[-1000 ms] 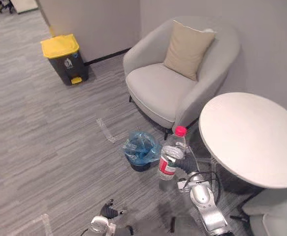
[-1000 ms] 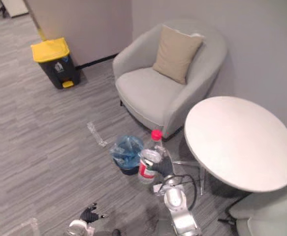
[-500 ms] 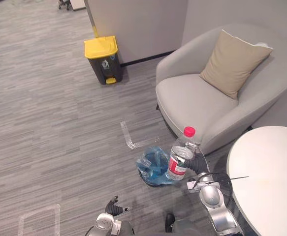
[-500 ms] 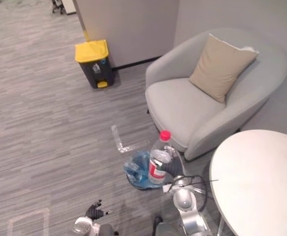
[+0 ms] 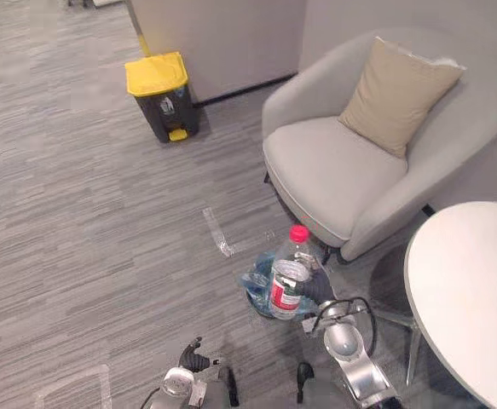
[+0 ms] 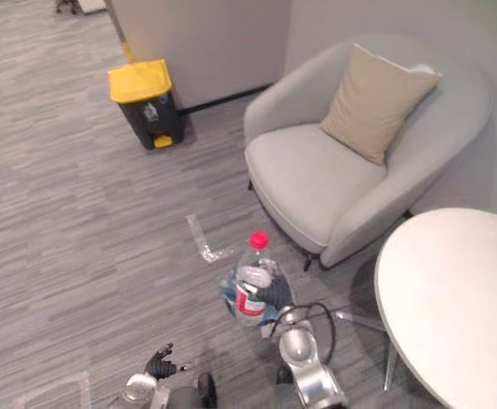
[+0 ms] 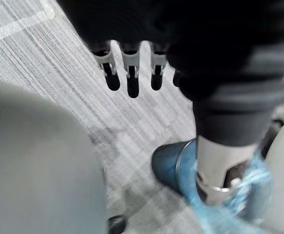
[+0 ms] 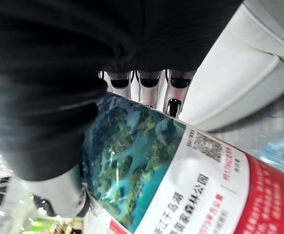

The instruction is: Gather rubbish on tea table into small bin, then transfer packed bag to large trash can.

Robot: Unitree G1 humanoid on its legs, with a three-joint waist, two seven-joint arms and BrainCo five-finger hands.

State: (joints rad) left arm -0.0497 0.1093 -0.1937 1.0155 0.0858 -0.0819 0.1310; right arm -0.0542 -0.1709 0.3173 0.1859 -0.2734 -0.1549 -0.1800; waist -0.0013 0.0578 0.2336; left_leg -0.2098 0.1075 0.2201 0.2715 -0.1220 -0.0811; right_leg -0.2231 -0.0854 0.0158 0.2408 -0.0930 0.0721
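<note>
i see the grey armchair (image 5: 338, 166) and the round white tea table (image 5: 474, 294) at my right. the large trash can (image 5: 163, 100) with yellow lid is far off by the wall. the small bin (image 5: 257, 291) with blue bag sits on the floor near the chair. my right hand (image 5: 315, 288) is wrapped around the bottle (image 5: 286, 283), which is upright and, in my view, in front of this bin. my left hand (image 5: 193, 356) hangs low, fingers loose, empty.
</note>
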